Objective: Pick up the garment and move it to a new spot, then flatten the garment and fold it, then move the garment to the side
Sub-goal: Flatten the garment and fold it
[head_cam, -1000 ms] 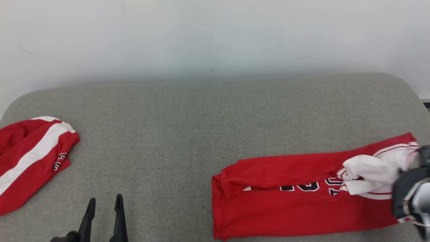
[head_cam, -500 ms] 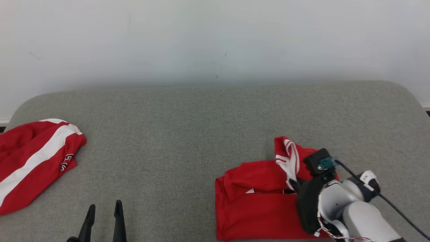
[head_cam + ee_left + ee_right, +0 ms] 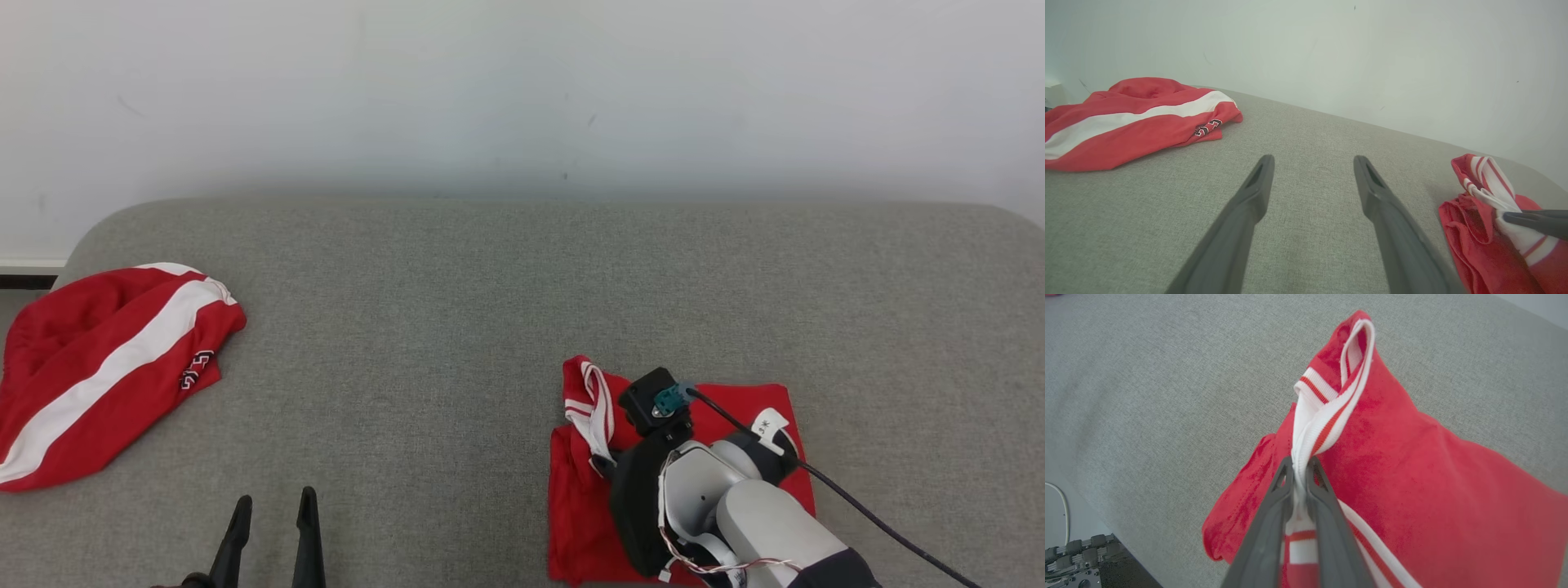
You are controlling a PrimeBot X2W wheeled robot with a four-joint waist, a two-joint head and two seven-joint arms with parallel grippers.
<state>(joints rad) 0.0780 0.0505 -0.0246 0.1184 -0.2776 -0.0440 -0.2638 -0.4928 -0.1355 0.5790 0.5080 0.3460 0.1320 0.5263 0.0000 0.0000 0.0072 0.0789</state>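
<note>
The garment [image 3: 575,506] is a red jersey with white-and-red striped trim, lying folded on the grey cushion at the lower right of the head view. My right gripper [image 3: 1299,465] is shut on its striped white trim, which bunches up between the fingers; the trim edge [image 3: 594,404] stands lifted over the red cloth [image 3: 1412,469]. The pale right forearm hides much of the garment in the head view. My left gripper [image 3: 275,496] is open at the lower left, holding nothing, well clear of the garment [image 3: 1466,228].
A second red garment with a broad white stripe [image 3: 106,376] lies crumpled at the cushion's left end [image 3: 1126,118]. The grey cushion [image 3: 457,310] runs wide between the two. A pale wall stands behind it. A black cable trails from my right wrist.
My right gripper has carried the garment's striped end leftward over the rest, folding the long red shape into a short one. The head view has shifted. My left gripper stayed open in place.
</note>
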